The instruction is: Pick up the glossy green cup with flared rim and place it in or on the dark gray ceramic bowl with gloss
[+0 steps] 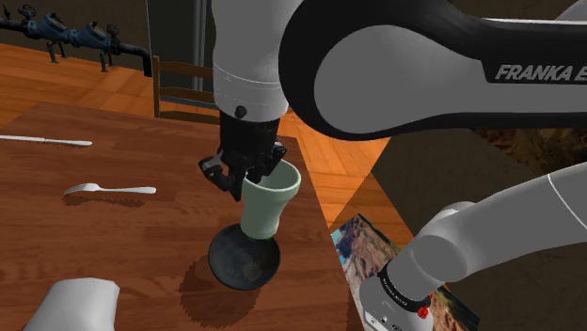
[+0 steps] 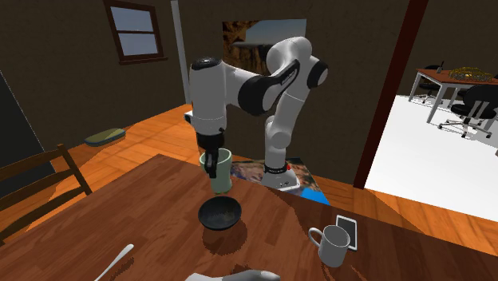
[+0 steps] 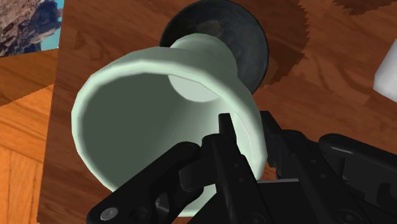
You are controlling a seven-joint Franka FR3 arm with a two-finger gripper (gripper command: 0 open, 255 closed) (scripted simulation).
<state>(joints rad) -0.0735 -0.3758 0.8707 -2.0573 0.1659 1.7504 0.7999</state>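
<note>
**Shoulder view.** The pale green cup [image 1: 271,202] is shown upright, pinched at its flared rim by the gripper [image 1: 246,177]. Its foot is seen directly over the dark bowl [image 1: 243,265], which stands close to the edge of the table [image 1: 113,244]. Contact between foot and bowl cannot be told here. The step in hand is judged to be the set-down. The cup is best lowered straight and kept upright. Release is best withheld until the foot is seated in the hollow, since a grip on one wall alone lets the cup swing. A fork [image 1: 108,190] and a knife [image 1: 47,140] lie well apart from the bowl, and no obstruction is posed by them.

**Second exterior view.** The pale green cup [image 2: 222,172] is seen hanging just above the dark bowl [image 2: 219,214], apparently clear of its rim. A white mug [image 2: 331,243] stands well apart, toward this view's right. Nothing is interposed between cup and bowl.

**Wrist view.** The fingers [image 3: 224,137] are closed on the wall of the pale green cup [image 3: 146,108], one inside and one outside. The dark bowl [image 3: 249,39] is visible beyond the cup's foot and partly hidden by it. Centring is best checked against that overlap. A tipped landing near the table's edge is judged the chief risk.
</note>
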